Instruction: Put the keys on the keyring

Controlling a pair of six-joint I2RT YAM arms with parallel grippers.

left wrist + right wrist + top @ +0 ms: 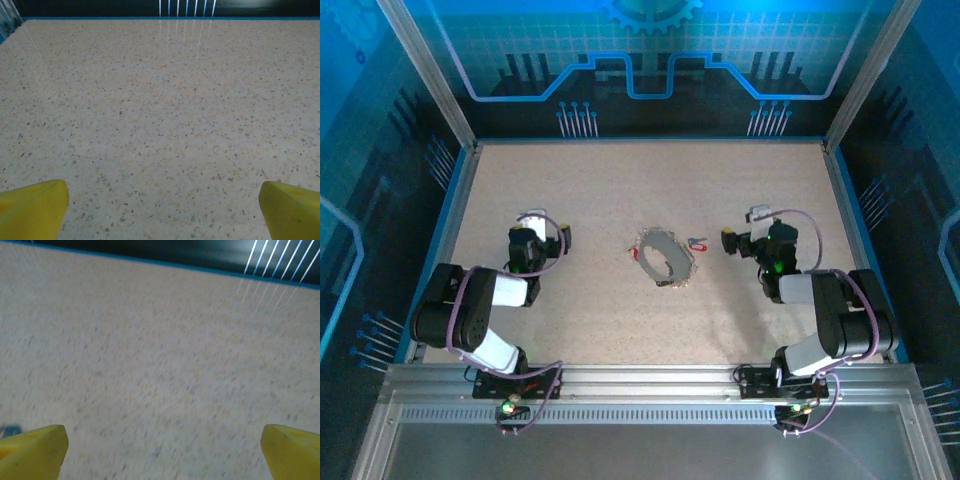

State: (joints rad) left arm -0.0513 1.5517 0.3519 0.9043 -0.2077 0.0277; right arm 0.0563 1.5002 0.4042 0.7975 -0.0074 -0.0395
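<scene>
Broad, flat silver-grey keyring [647, 256] lies on the speckled beige bench [580, 180], long axis far-left to near-right, tiny red-headed keys [697, 242] beside it. Left claw [162, 212] and right claw [162, 452] gape apart, empty.

The left arm [470, 320] and right arm [840, 325] sat folded at the elbow, forearms reaching forward, while the left gripper [162, 210] and right gripper [162, 452] hung low with yellow fingertips [35, 207] spread wide apart.
</scene>
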